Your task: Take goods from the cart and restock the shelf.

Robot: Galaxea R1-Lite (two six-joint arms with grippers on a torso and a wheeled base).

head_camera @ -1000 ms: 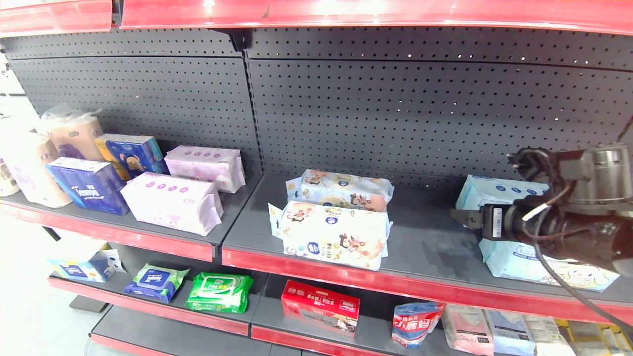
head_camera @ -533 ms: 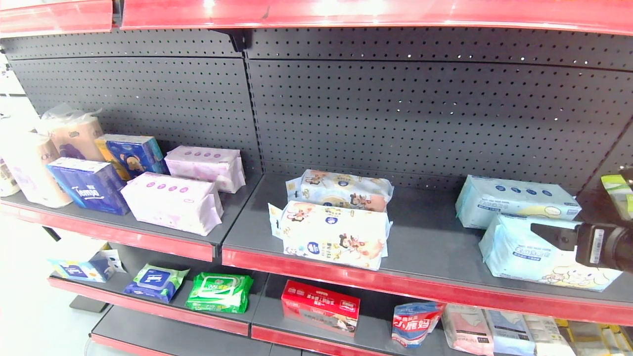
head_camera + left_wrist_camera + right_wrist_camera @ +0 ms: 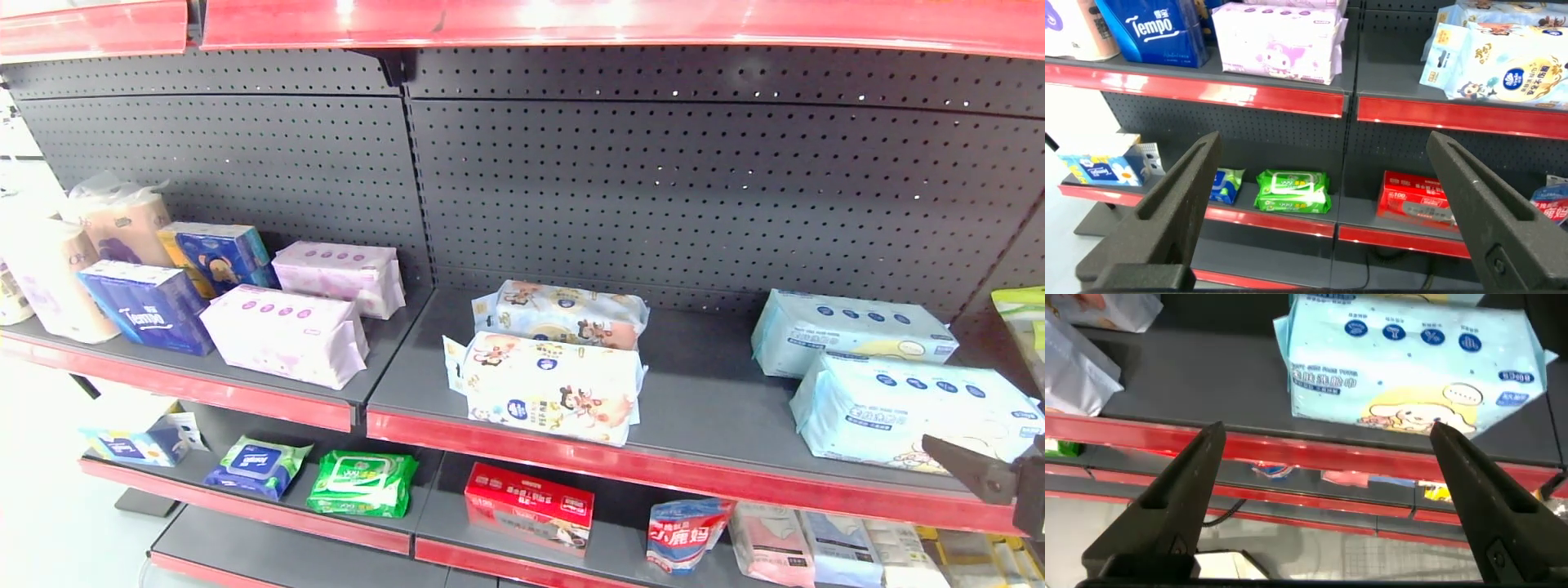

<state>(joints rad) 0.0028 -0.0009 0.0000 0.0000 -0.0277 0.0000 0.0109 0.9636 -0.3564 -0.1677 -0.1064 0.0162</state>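
Note:
Two light blue tissue packs lie on the right of the middle shelf (image 3: 702, 408), one in front (image 3: 914, 412) and one behind (image 3: 849, 331). My right gripper (image 3: 1323, 506) is open and empty, just out from the shelf's red front lip and a little below the front pack (image 3: 1413, 367). One of its fingers (image 3: 967, 469) shows at the lower right of the head view. My left gripper (image 3: 1323, 212) is open with nothing in it, low down in front of the lower shelves.
Two cartoon-print packs (image 3: 555, 388) lie mid-shelf, with bare shelf between them and the blue packs. Pink packs (image 3: 286, 331), blue boxes (image 3: 147, 302) and paper rolls stand on the left. Below are green wipes (image 3: 1293, 190) and a red box (image 3: 1417, 200).
My right arm has pulled back from over the front light blue pack, going right and down to the view's right edge. The pack stays on the shelf.

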